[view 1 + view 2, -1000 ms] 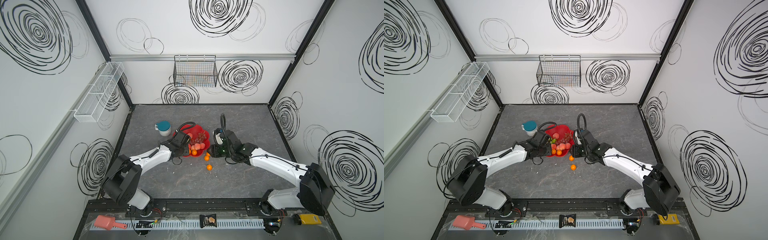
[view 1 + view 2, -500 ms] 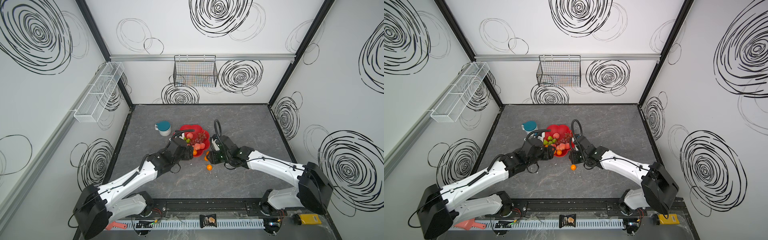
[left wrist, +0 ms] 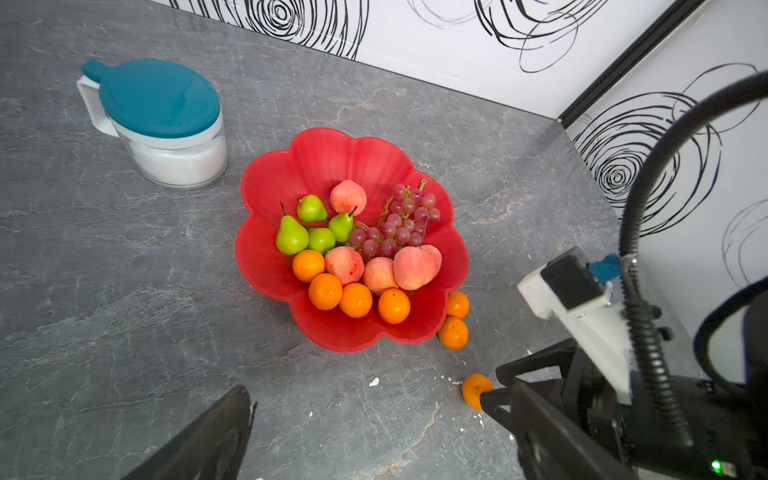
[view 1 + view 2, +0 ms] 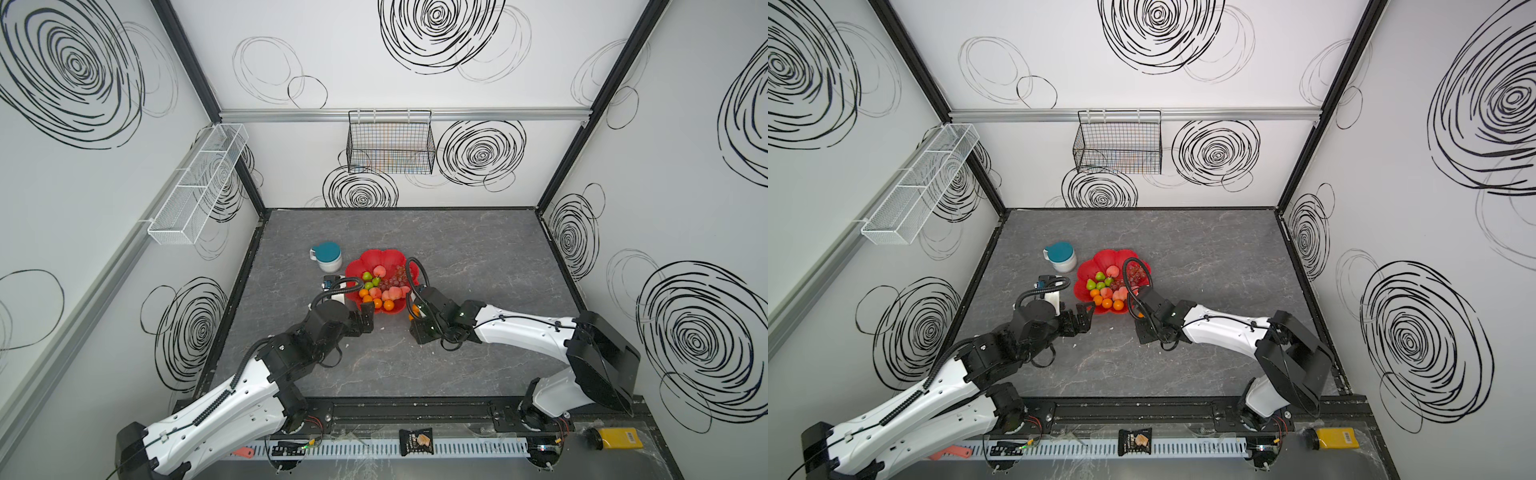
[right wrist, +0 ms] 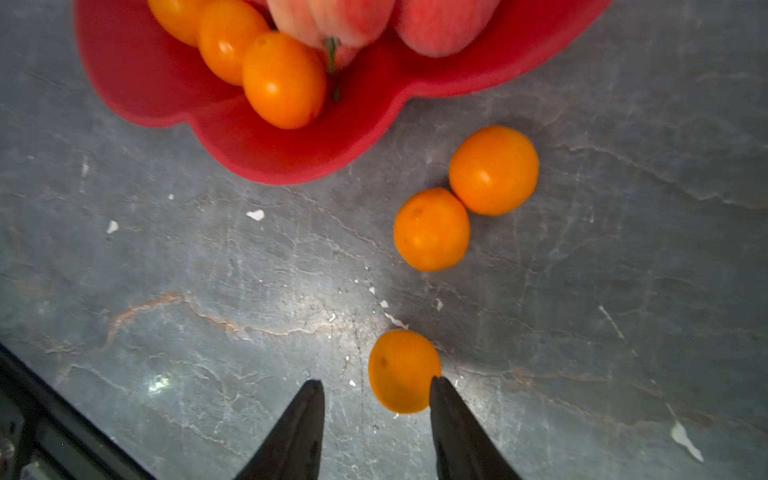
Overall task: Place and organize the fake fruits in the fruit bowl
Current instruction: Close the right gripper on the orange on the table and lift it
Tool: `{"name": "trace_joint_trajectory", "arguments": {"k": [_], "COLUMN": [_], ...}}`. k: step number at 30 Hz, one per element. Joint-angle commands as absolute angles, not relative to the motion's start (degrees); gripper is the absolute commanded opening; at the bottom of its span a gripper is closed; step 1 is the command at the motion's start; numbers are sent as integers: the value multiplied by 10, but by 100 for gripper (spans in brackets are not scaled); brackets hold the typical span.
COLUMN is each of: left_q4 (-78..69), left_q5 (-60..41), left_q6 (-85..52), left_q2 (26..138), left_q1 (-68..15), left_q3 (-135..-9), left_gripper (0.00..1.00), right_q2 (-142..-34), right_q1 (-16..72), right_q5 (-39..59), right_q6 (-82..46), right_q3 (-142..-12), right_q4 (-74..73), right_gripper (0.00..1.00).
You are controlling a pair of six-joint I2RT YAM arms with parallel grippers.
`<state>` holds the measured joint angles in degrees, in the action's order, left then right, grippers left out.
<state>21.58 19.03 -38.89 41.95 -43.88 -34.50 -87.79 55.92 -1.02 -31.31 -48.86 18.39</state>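
While the right pincer [image 5: 375,381] stands apart and empty, a loose orange [image 5: 401,365] lies below the fingertips, just ahead.

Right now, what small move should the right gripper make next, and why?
Probably lower the right gripper towards the nearest orange: jaws stand open, and that orange lies just beyond the fingertips, roughly in line with the gap between them.

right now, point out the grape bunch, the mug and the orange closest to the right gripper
grape bunch [image 3: 401,230]: left wrist view, middle of the cluster
mug [image 3: 160,97]: left wrist view, centre of teal lid
closest orange [image 5: 399,365]: right wrist view, its upper face
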Motion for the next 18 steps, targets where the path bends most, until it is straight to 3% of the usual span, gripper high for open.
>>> {"name": "trace_joint_trajectory", "arguments": {"k": [1,7,18], "left_q4": [226,164,148], "left_q5": [159,75,73], "left_q6": [-404,-427,-427], "left_q2": [421,414,416], "left_q1": [-410,-378,-375], "left_q3": [-324,-274,-265], "left_gripper": [99,99,99], "right_q2": [-901,-935,-964], "right_q1": [570,580,580], "right_q5": [-35,-60,-62], "right_q6": [-323,-323,-315], "right_q3": [-512,-537,-562], "right_q4": [221,244,245], "right_gripper": [46,46,48]}}
